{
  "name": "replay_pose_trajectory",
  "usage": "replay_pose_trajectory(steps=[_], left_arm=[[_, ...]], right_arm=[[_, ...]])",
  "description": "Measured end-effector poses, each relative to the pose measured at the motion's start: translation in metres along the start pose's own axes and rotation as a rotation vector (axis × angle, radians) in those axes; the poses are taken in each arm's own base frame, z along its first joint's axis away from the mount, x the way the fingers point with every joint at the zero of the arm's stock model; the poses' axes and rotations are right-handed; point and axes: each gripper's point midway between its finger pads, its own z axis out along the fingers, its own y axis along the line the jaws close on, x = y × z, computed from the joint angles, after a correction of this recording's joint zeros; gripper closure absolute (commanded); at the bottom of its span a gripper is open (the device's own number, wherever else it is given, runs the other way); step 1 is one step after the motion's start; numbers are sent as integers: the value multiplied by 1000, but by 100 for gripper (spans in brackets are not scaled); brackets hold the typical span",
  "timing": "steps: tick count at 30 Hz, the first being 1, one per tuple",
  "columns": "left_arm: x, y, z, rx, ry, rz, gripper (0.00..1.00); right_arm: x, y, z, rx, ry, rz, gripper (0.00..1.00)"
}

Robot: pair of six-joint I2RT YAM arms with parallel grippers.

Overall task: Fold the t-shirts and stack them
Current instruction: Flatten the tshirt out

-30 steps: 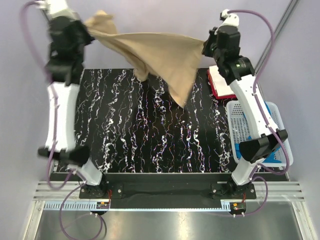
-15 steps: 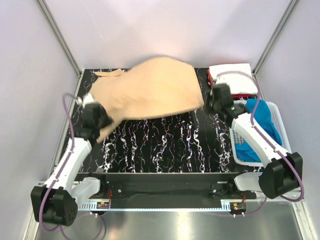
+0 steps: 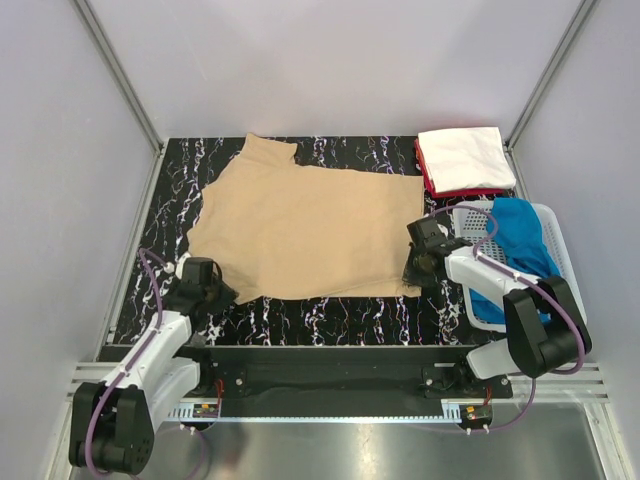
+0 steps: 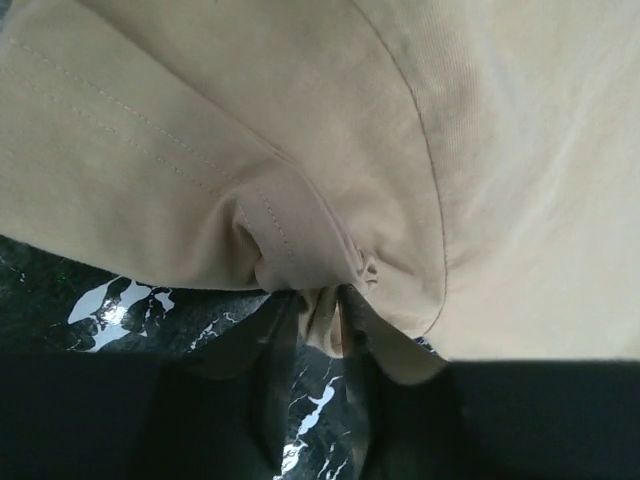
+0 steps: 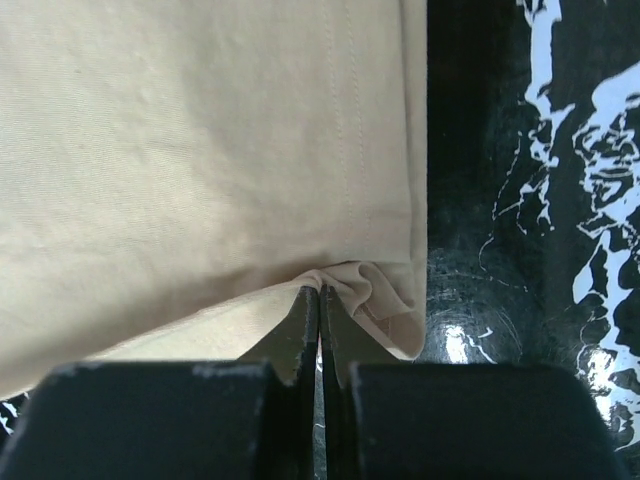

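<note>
The tan t-shirt (image 3: 305, 228) lies spread flat on the black marbled table (image 3: 330, 310). My left gripper (image 3: 212, 290) is opening on its near left corner; the tan cloth (image 4: 325, 320) shows between the fingers in the left wrist view. My right gripper (image 3: 413, 268) is shut on its near right corner; the bunched hem (image 5: 375, 290) sits at the fingertips in the right wrist view. A folded white t-shirt (image 3: 460, 158) lies on a red t-shirt (image 3: 428, 184) at the back right. A bright blue t-shirt (image 3: 515, 250) lies in the basket.
A white plastic mesh basket (image 3: 560, 262) stands at the right edge of the table. Metal frame posts rise at the back corners. Grey walls close in the sides and back.
Both arms swung the tan t-shirt down from high in the air and pulled it toward the near edge. It now lies flat on the table, still held only at its near right corner.
</note>
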Motion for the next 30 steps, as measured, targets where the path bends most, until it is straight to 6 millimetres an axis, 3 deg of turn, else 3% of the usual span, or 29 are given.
replay_pose_trajectory(steps=[5, 8, 12, 17, 27, 30], left_arm=[[-4, 6, -3, -41, -15, 5, 50], [-21, 8, -10, -93, -73, 3, 42], [-50, 9, -19, -174, -174, -3, 42], [-62, 5, -20, -218, -189, 2, 43], [-55, -1, -13, -226, -119, 14, 45], [-50, -4, -13, -211, -95, 36, 45]], right_arm=[[10, -6, 3, 15, 20, 20, 100], [12, -8, 0, 8, 13, 22, 100], [16, -6, -4, -20, 16, 33, 100], [18, -3, -8, -49, 12, 39, 100], [18, 4, -16, -97, 8, 53, 95], [18, 6, -21, -109, 3, 66, 85]])
